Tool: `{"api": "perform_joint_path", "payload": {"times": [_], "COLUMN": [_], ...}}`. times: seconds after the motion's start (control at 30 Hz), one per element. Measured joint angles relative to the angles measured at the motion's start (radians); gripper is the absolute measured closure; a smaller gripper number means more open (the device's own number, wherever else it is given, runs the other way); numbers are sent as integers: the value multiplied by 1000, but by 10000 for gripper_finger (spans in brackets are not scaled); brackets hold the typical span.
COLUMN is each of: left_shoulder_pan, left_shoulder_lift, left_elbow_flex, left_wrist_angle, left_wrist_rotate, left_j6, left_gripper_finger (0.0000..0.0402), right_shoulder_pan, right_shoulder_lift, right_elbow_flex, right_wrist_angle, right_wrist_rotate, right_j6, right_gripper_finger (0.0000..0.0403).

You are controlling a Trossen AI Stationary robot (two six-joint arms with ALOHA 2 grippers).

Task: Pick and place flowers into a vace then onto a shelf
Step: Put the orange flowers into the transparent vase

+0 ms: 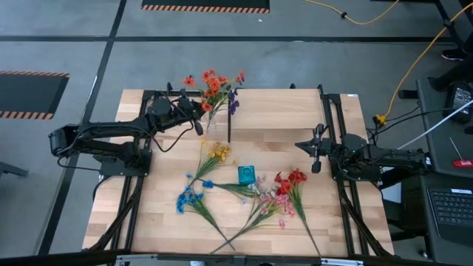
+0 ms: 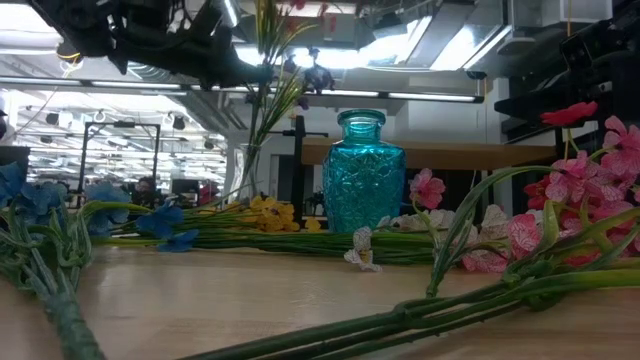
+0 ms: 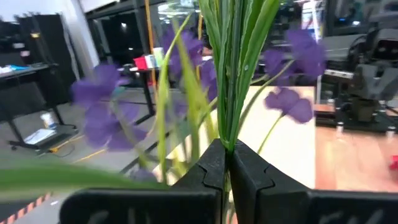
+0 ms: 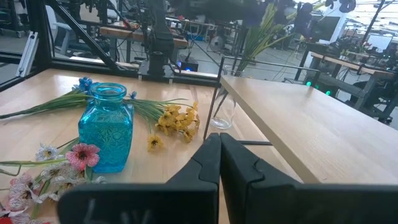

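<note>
My left gripper (image 1: 201, 111) hangs above the table's far left part, just left of the shelf (image 1: 295, 111). It is shut on a bunch of flowers (image 1: 216, 85) with orange and red blooms. Below the bunch a clear glass vase (image 4: 222, 115) stands on the table by the shelf's leg. A blue glass vase (image 1: 246, 175) stands upright mid-table. Yellow flowers (image 1: 218, 154), blue flowers (image 1: 188, 198) and red and pink flowers (image 1: 284, 188) lie flat around it. My right gripper (image 1: 316, 151) waits shut at the right, in front of the shelf. My left gripper pinches the bunch's green stalks (image 3: 229, 134) between its two fingers (image 3: 205, 168), partway along them. The fingers reach in level and lie across the stalks. The bunch stands upright with its blooms above the fingers. Its stalks (image 2: 258, 110) run down toward the clear vase; whether they are inside I cannot tell.
The shelf's thin black legs (image 1: 229, 129) stand beside the clear vase. Long stalks (image 2: 400, 320) cross the table's near half. Black arm frames run along both table sides. Bare tabletop shows at the near left corner (image 1: 133, 222).
</note>
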Motion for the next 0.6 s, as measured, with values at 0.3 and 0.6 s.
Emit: {"api": "perform_joint_path", "payload": {"times": [0.3, 0.6], "left_shoulder_pan": [0, 5], "left_shoulder_lift": [1, 33], "left_elbow_flex": [-111, -116], "left_wrist_angle": [146, 151], "left_wrist_rotate": [-22, -33], "left_j6": [-7, -7], "left_gripper_finger": [397, 397], "right_shoulder_pan": [0, 0], "right_shoulder_lift": [0, 0], "right_elbow_flex": [0, 0], "right_wrist_angle": [0, 0], "right_wrist_rotate": [0, 0], "right_j6": [0, 3], "right_gripper_finger": [395, 395]}}
